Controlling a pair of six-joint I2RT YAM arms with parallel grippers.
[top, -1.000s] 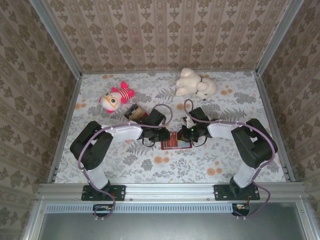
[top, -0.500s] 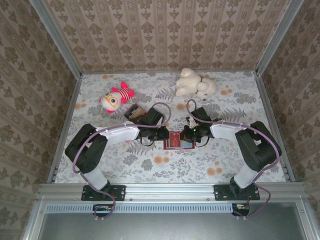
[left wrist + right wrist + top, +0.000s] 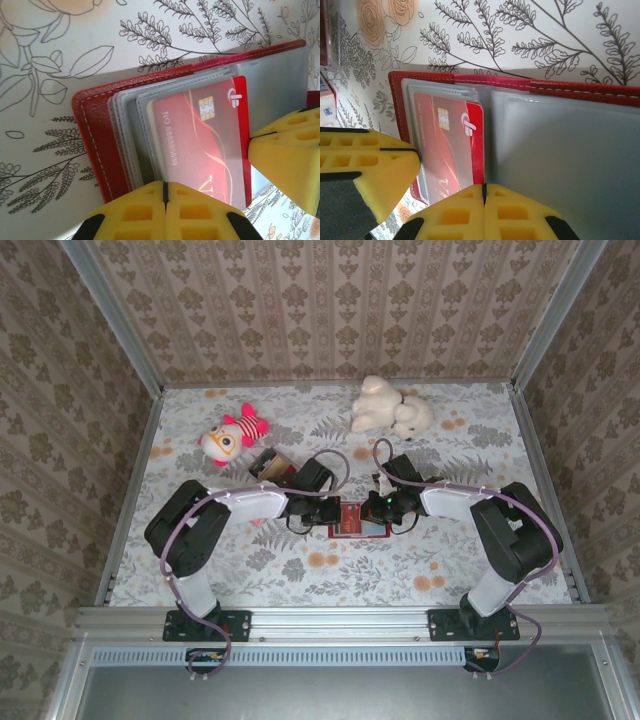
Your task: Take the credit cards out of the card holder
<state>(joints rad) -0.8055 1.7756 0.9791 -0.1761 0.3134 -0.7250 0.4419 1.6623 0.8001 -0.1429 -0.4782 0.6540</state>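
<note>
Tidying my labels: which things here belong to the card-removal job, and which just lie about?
Job: red folding card holder; red plastic chip card in its clear sleeve.
Lying about: pink-and-white doll; white plush toy; small clear box.

**A:** What colour is the card holder point(image 3: 92, 135)?

**B:** Red with white stitching and grey translucent pockets. The credit card point(image 3: 200, 145) inside is red, with a gold chip, a white logo and pale swirls.

**A:** And around it?

**B:** At the lower edge of the frame, the left gripper point(image 3: 164, 197) has yellow foam pads point(image 3: 130, 215). The tablecloth point(image 3: 45, 60) is white, printed with black leaf sprigs and orange blooms.
</note>
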